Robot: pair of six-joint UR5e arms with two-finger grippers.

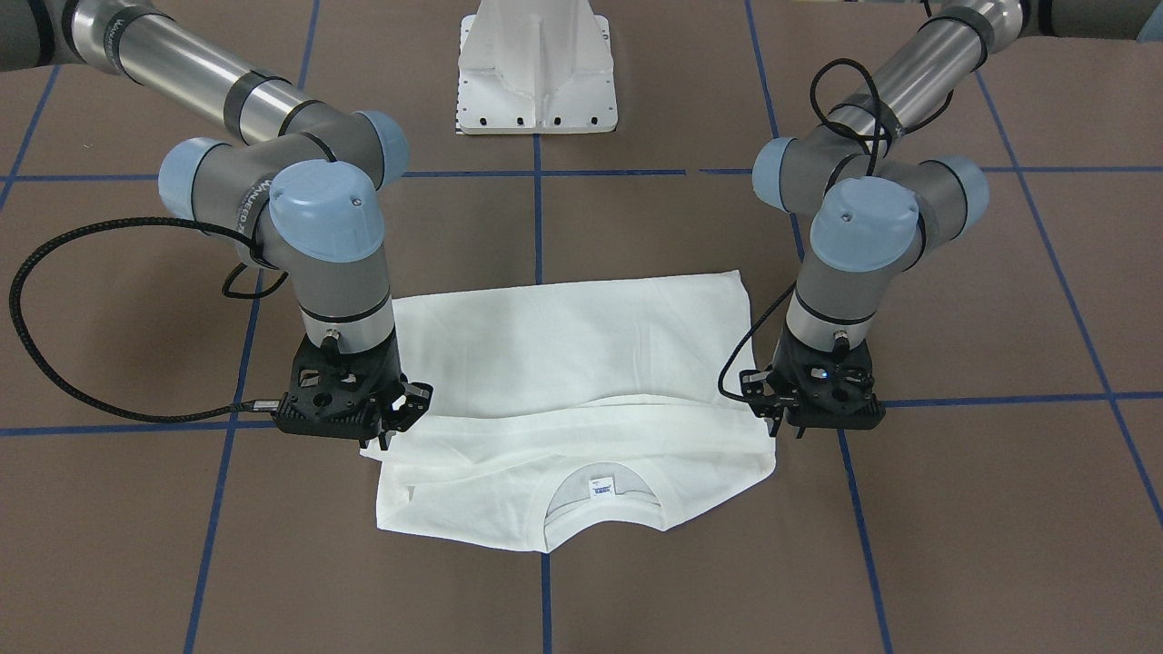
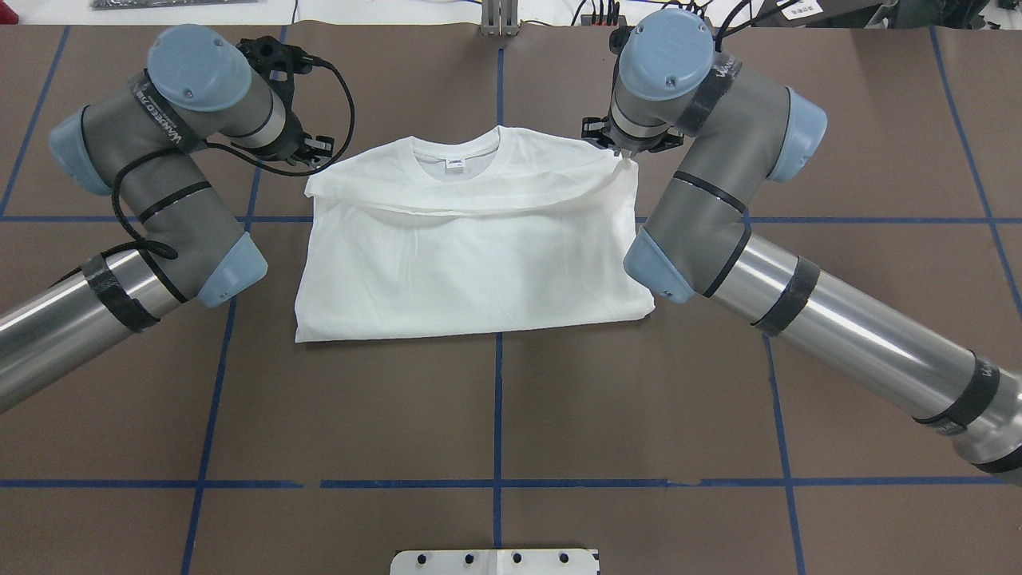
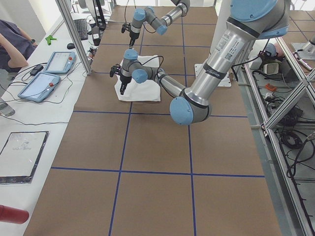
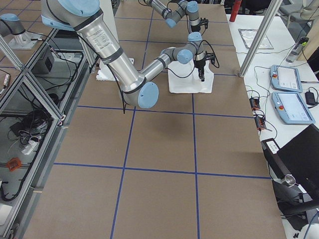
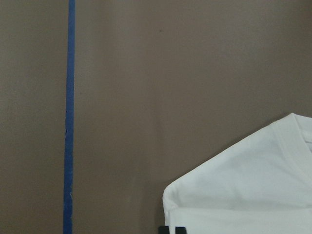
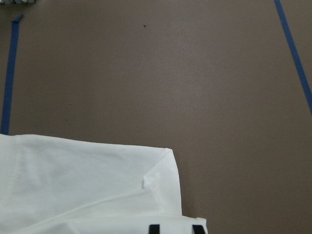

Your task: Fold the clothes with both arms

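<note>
- The white T-shirt (image 1: 563, 363) lies flat on the brown table (image 1: 636, 563), between the two arms and just ahead of the white pedestal base (image 1: 536, 73). Its collar points away from the robot.
- The shirt is doubled over. An upper layer ends in a loose curved edge just short of the collar, and the side facing up is plain white.
- Inside the collar sits the small neck label (image 1: 601, 488), white with a few lines of blue print. The print is too small to read from anywhere in the room.
- The right gripper (image 1: 392, 427) points straight down at the shirt's corner on its own side.
- In its wrist view the two black fingertips (image 6: 154, 228) stand a little apart with white cloth between them, so the jaws look spread. From overhead the fabric peaks up slightly towards them.
- The left gripper (image 1: 787, 425) hangs over the opposite corner, also pointing down.
- Its fingertips (image 5: 166, 229) show nearly pressed together at the very edge of the cloth. I cannot tell whether any fabric is caught between them.
- The right arm (image 1: 327, 272) wears a black band (image 1: 257, 202) with white capital lettering, but I can't make out the word with any certainty. The left arm (image 1: 854, 263) carries the same kind of band.
- Blue tape lines (image 1: 538, 227) mark the table into squares.
- On a side bench lie two tablets (image 3: 59, 61) with light blue frames. Beside them is a person's sleeve (image 3: 12, 46).
</note>
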